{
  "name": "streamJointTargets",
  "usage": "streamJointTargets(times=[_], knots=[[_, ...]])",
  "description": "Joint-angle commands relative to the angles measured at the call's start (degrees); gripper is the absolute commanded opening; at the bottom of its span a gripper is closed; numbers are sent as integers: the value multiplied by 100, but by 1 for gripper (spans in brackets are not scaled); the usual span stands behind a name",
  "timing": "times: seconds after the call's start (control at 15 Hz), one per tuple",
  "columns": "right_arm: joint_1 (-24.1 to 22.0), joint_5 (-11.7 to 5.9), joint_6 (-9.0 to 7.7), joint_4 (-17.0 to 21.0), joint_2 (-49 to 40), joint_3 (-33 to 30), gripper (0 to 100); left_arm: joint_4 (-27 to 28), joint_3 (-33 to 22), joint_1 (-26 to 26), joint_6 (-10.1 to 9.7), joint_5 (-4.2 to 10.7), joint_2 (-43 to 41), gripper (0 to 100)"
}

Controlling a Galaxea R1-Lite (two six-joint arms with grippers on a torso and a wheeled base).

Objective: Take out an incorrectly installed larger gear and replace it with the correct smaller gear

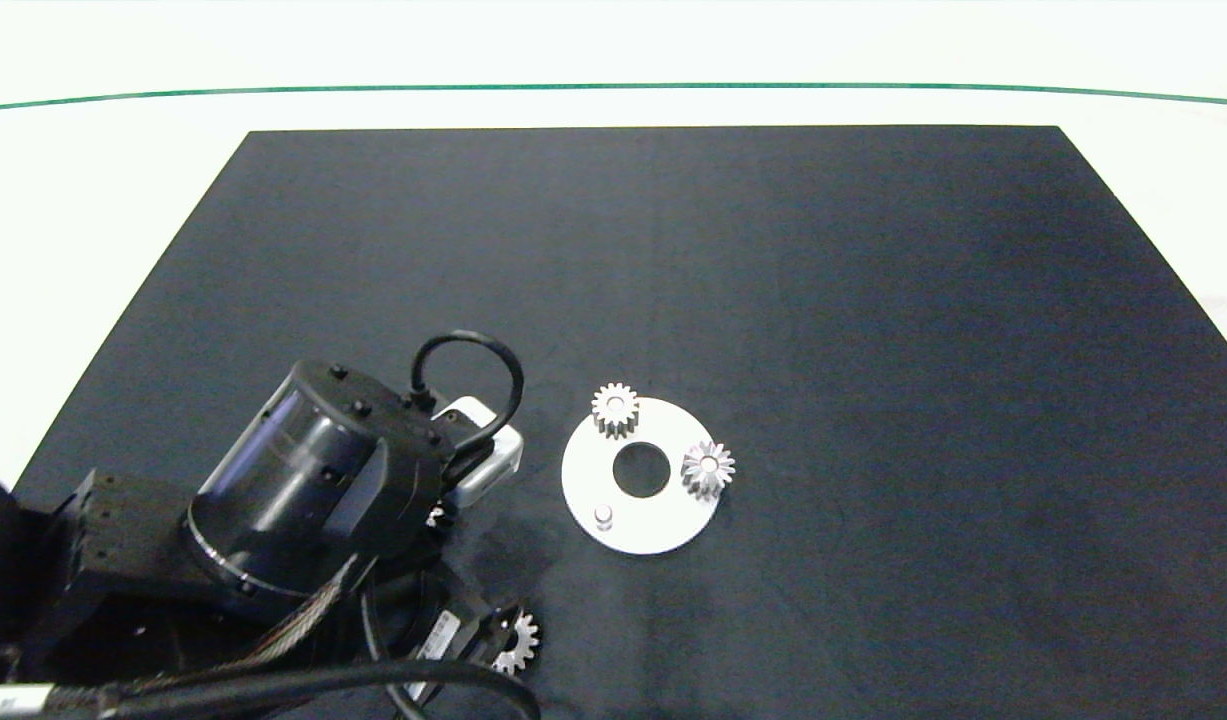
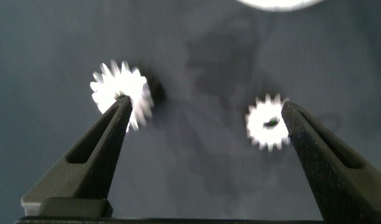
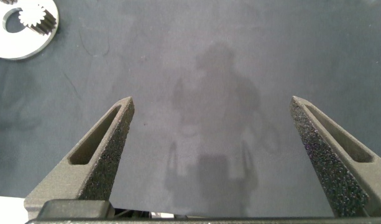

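The larger gear (image 2: 119, 90) is seen lying flat on the black mat (image 1: 773, 260), off the white disc (image 1: 641, 530) and to its left, mostly hidden beneath the left arm in the head view. The smaller gear (image 1: 519, 638) (short blunt teeth, dark centre hole) also lies flat on the mat, nearer than the larger gear and well apart from it, at the near left of the disc.

The left gripper (image 2: 202, 124) is held over these two gears with its fingers spread wide. In the wrist view one fingertip (image 2: 122, 109) is seen against the larger gear's rim and the other beside the smaller gear's edge. Neither gear is touched.

On the disc, which has a round centre hole, two small gears are seated: one (image 1: 615, 408) at the far edge and one (image 1: 708, 468) at the right edge. A bare peg (image 1: 603, 515) stands at the disc's near left.

A small white label (image 1: 439, 632) is carried on the left arm near the gripper, but its print cannot be read.

The right gripper (image 3: 212, 155) is shown only in its own wrist view, spread wide over bare mat and away from the disc. The mat lies on a white table (image 1: 123, 180) crossed by a thin green line (image 1: 613, 86) at the far side.
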Motion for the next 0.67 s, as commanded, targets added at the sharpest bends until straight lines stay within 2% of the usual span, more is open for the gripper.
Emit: streamJointTargets(times=[0.07, 0.2, 0.47, 0.53, 0.6, 0.67], knots=[[-4, 2, -5, 9, -12, 48, 100, -53, 687, -59, -314, 1, -598, 100], [-4, 2, -5, 9, -12, 66, 100, -334, 985, -59, -358, 1, -756, 100], [-4, 2, -5, 9, -56, 127, 100, -1011, 1478, -68, -701, 9, -738, 100], [-12, 2, -5, 9, -65, 136, 100, -1055, 1539, -156, -885, 1, -738, 100], [-12, 2, -5, 9, -74, 154, 100, -1063, 1548, -341, -1166, 9, -730, 100], [-12, 2, -5, 9, -74, 162, 100, -1063, 1548, -428, -1281, 9, -721, 100]])
